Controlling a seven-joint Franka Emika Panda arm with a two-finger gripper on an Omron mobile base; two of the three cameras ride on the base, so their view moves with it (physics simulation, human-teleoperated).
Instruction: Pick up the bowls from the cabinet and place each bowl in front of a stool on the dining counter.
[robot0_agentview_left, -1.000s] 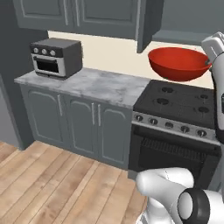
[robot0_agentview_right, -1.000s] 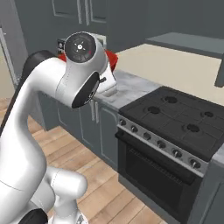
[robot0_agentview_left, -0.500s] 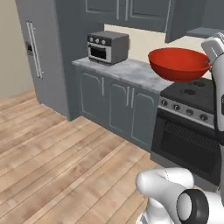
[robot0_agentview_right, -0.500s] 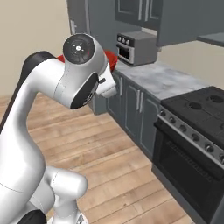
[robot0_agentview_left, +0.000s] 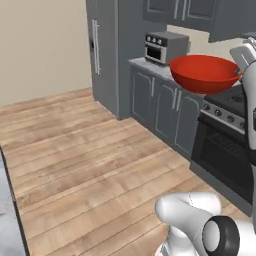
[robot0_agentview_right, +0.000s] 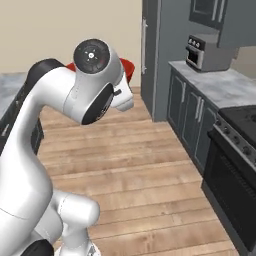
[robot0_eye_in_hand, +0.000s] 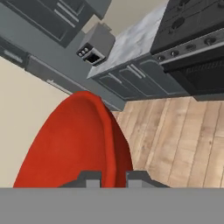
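The wooden floor (robot0_agentview_left: 85, 165) was the biggest thing, and it ran from the near side to the far wall. A tall grey fridge (robot0_agentview_left: 102, 50) stood at the far end of the floor. To its right was a row of grey lower cabinets (robot0_agentview_left: 162, 107) with a marble surface (robot0_agentview_right: 220, 85) on top. A small toaster oven (robot0_agentview_left: 165, 46) sat on that surface, close to the fridge. A black stove (robot0_agentview_left: 227, 145) came next on the right, with knobs along its front. Dark upper cabinets (robot0_agentview_left: 200, 12) hung on the wall above.

The white arm (robot0_agentview_right: 65, 130) bent up high over the floor. The red bowl (robot0_agentview_left: 205, 73) was up in the air, out in front of the lower cabinets and the stove, not resting on anything. It sat about level. The claw (robot0_eye_in_hand: 113, 178) was nearly closed and pinched the rim of the red bowl. In the hand view one of its fingers (robot0_eye_in_hand: 89, 178) pressed on the inside of the rim.
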